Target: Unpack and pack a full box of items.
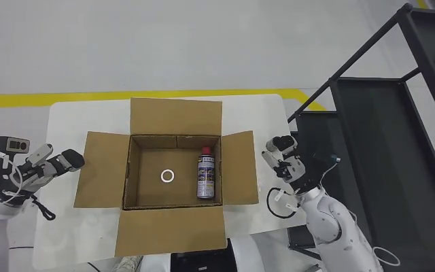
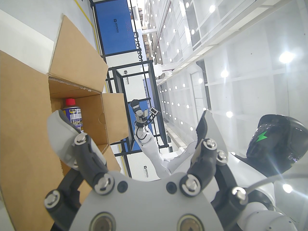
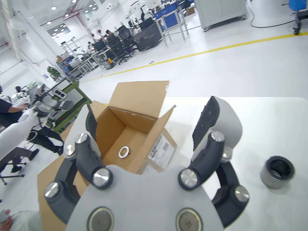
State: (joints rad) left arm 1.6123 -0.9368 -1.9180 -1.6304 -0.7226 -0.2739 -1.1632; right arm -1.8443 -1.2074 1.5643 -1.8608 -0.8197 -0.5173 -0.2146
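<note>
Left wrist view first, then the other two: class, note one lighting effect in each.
Left wrist view: the ceiling lamps flare into starbursts that streak across the frame. Top view: the cardboard box has a floor darker than its spread flaps. Right wrist view: the metal pins glint on the gripper; the light is otherwise even.

1. The box (image 1: 173,115) was plain brown cardboard, matt and slightly fibrous, with a smooth white paper label (image 3: 161,148) on one outer side.
2. The spray can (image 1: 206,177) looked like metal under a glossy printed wrap, with a red plastic cap.
3. The ring (image 3: 124,151) looked matt white.
4. The cylinder (image 3: 277,172) looked like dull grey metal, dark inside.
5. The table (image 1: 68,122) was white, smooth and matt.
6. The right gripper (image 3: 151,111) had smooth grey plastic shells, rough black pads (image 3: 203,121) and bright metal pins; the left gripper (image 2: 131,118) looked alike.
</note>
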